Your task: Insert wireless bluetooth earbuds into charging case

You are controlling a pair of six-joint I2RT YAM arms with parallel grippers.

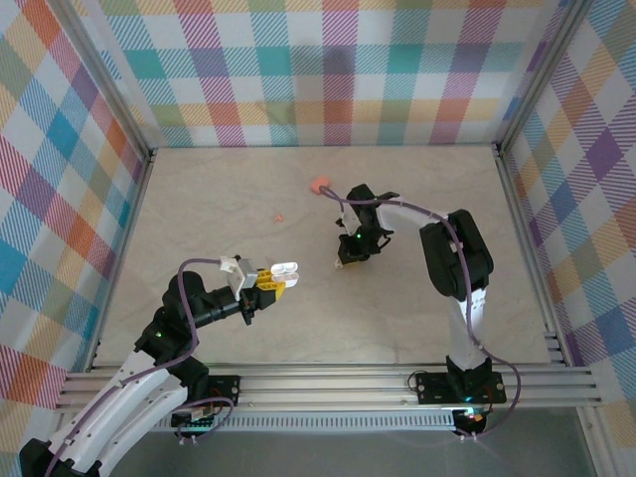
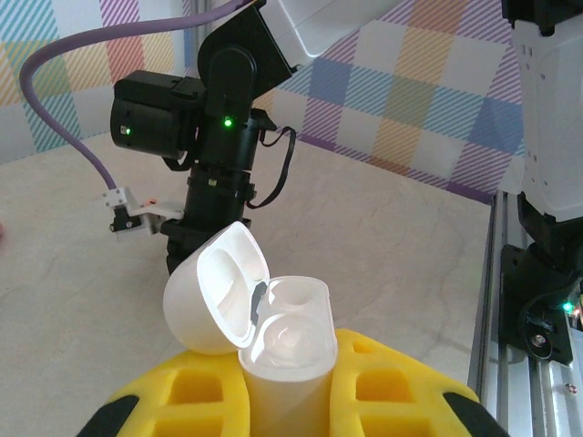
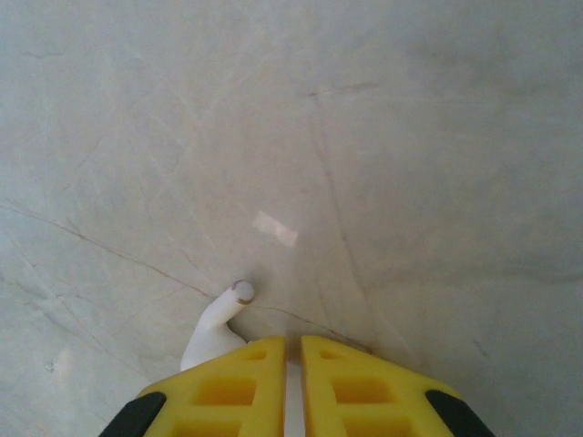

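Observation:
My left gripper (image 1: 278,278) is shut on a white charging case (image 2: 284,360), held upright between the yellow fingers (image 2: 392,387). Its lid (image 2: 214,291) is hinged open to the left, and both wells look empty. In the top view the case (image 1: 286,268) sits left of centre. My right gripper (image 3: 291,344) points down at the table, its jaws shut to a thin slit. A white earbud (image 3: 217,325) lies against the outer side of its left finger (image 3: 232,382), stem poking out; a white part of it shows between the jaws. A tiny salmon-pink earbud (image 1: 279,218) lies further back.
A salmon-pink case (image 1: 319,185) lies on the table behind the right gripper (image 1: 343,260). A small pale mark (image 3: 275,228) is on the table ahead of the right fingers. Checked walls enclose the table, with an aluminium rail (image 1: 328,383) at the near edge.

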